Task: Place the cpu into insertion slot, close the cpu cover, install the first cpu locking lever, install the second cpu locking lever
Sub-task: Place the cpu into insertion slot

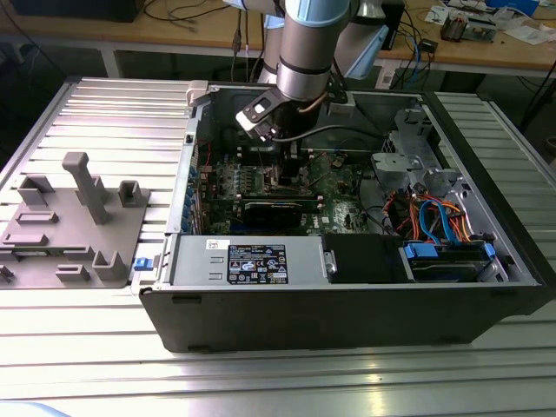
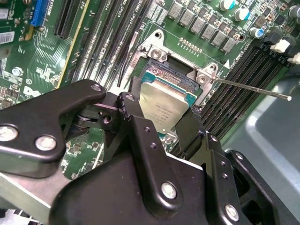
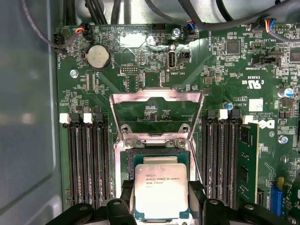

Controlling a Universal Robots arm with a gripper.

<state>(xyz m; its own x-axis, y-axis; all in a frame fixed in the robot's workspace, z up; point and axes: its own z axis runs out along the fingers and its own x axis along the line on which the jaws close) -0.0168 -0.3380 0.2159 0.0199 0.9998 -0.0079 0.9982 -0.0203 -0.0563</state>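
Note:
The cpu (image 3: 161, 190), a flat square chip with a silver top, sits between the black fingers (image 3: 127, 188) of my gripper (image 3: 161, 193), which is shut on it. It hangs just over the insertion slot (image 3: 157, 154) and covers most of the contact field. The cpu cover (image 3: 157, 95) stands swung open beyond the slot, its square window showing green board. In the second wrist view the cpu (image 2: 163, 108) is held by the gripper (image 2: 159, 117) above the insertion slot (image 2: 171, 77). A thin locking lever (image 2: 253, 89) sticks out sideways, unlatched. In the exterior view the gripper (image 1: 278, 165) reaches down into the case.
The open computer case (image 1: 347, 313) lies on a ribbed metal table, with its power supply (image 1: 252, 261) at the front and blue cables (image 1: 434, 217) toward the exterior view's right. Black memory slots (image 3: 89, 159) flank the socket. A grey fixture (image 1: 78, 217) stands outside the case on the exterior view's left.

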